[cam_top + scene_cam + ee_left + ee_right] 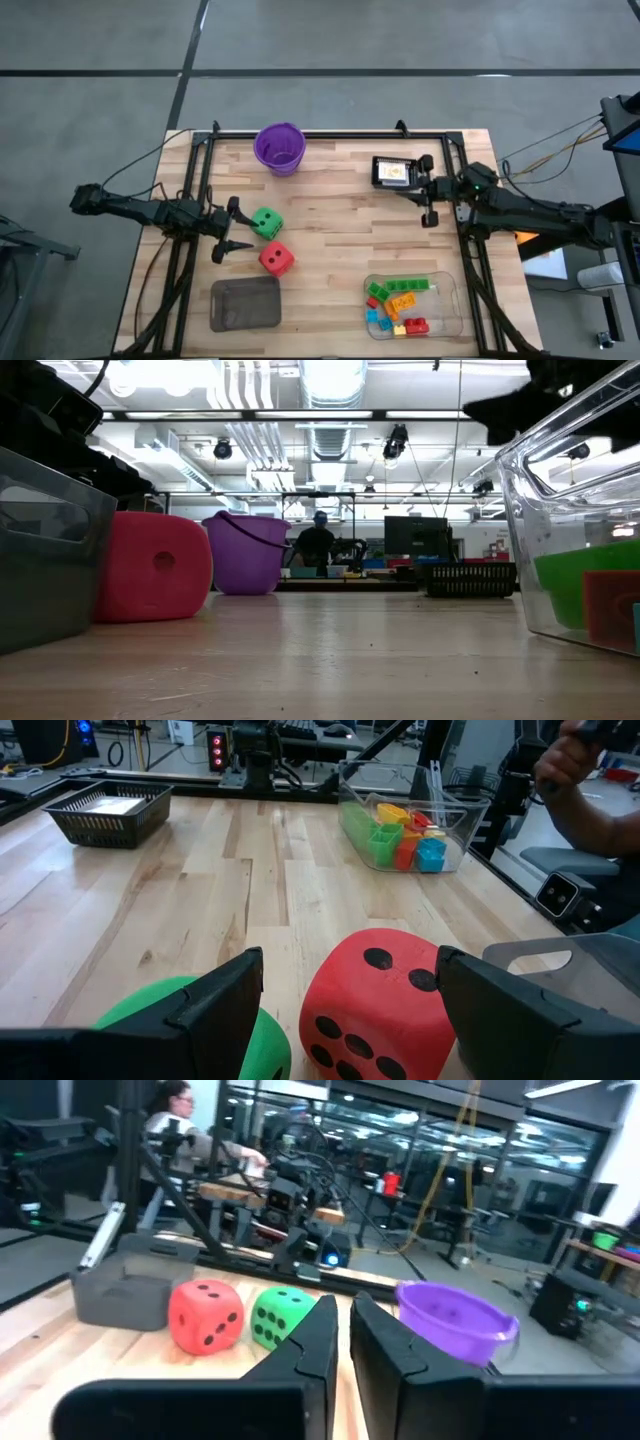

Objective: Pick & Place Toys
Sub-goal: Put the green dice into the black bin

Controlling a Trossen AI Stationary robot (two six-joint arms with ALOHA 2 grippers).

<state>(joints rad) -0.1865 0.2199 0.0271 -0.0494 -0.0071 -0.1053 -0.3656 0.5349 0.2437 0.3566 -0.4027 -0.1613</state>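
High view, left gripper (pixel 233 229): fingers apart, just beside the green die (pixel 266 222).
Right gripper (pixel 431 189): fingers together, well apart from that die.

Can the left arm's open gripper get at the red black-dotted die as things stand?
Probably yes: the left gripper is open right beside the red die, with bare table between; the green die sits alongside, not in the way.

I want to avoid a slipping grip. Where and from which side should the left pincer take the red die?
Probably across two opposite flat faces of the red die, coming from its left, where the open left pincer waits. The faces look flat and parallel. The green die sits close, so keep the fingers clear of it.
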